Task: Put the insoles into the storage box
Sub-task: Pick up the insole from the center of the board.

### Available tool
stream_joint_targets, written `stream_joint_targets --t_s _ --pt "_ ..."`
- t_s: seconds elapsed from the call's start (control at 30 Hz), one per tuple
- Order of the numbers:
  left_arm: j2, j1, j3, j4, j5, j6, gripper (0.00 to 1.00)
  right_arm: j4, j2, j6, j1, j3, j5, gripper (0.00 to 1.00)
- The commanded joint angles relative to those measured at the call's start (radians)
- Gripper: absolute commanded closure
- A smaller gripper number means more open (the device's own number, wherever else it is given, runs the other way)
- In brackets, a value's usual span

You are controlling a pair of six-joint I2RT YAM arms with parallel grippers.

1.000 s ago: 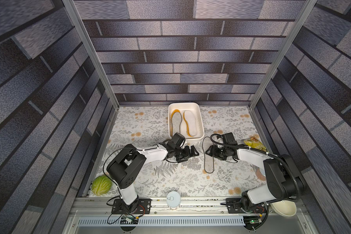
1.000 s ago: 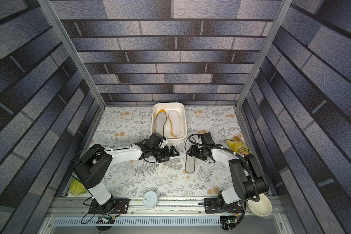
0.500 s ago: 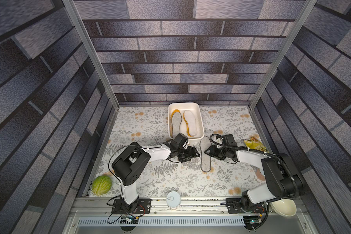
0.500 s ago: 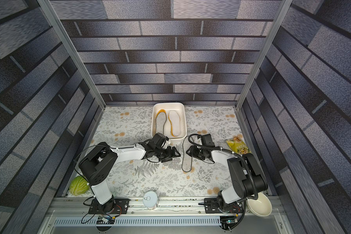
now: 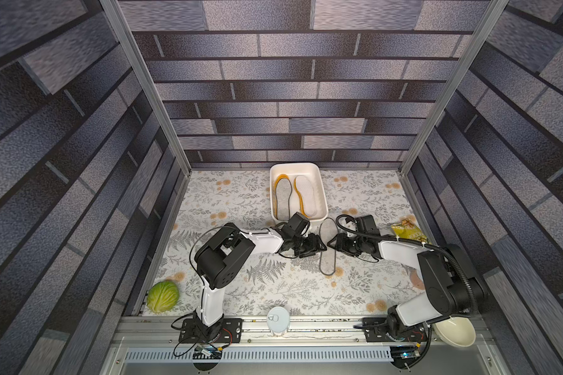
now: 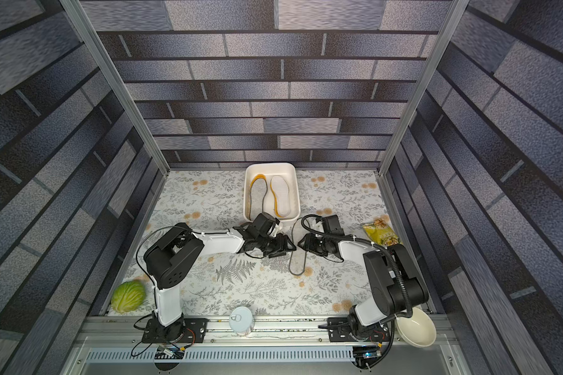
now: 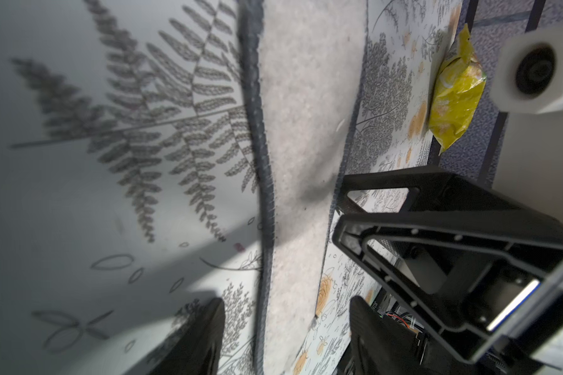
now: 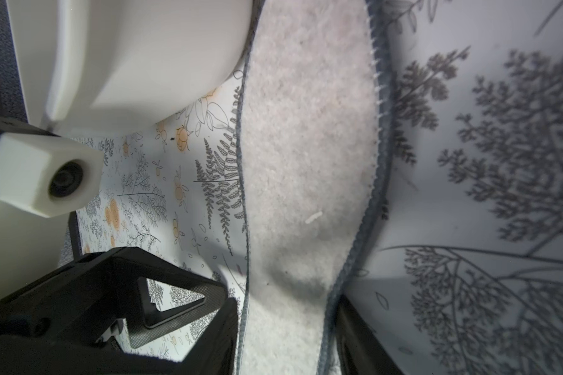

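Jaws of the left gripper [image 5: 320, 247] stand part open, straddling the grey felt insole [image 5: 326, 261] across its width with a gap at each of its fingers [image 7: 205, 337], so they hold nothing; that insole lies on the bench [image 5: 241, 201], its far end just beside the near corner of the storage box [image 5: 323, 194], where other insoles [image 5: 284, 198] lie inside; jaws of the right gripper [image 5: 333, 244] face in from the opposite side, fingers [image 8: 221, 341] close against both edges, though whether they pinch I cannot tell; meeting it from two sides probably steadies limp felt for the lift.
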Motion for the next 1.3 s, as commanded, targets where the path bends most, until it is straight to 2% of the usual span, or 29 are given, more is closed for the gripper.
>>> stream_joint_targets --t_s 0.0,0.17,0.47,0.97,1.27 --pt "0.029 -0.011 0.025 0.01 0.017 -0.004 0.42 -0.007 0.025 0.01 -0.003 -0.027 -0.018 0.51" --pt "0.019 -0.025 0.012 -0.004 0.0 0.0 0.47 -0.013 0.017 0.009 -0.003 -0.029 -0.015 0.52" --pt "0.029 -0.05 -0.001 0.01 -0.001 -0.004 0.46 0.003 0.028 0.02 -0.002 -0.027 -0.043 0.53" --pt "0.027 -0.057 0.013 -0.003 0.004 0.005 0.46 0.075 0.04 0.056 -0.003 -0.047 -0.091 0.68" --pt "0.022 -0.056 0.012 -0.009 0.004 0.01 0.45 0.08 0.043 0.059 -0.003 -0.057 -0.058 0.76"
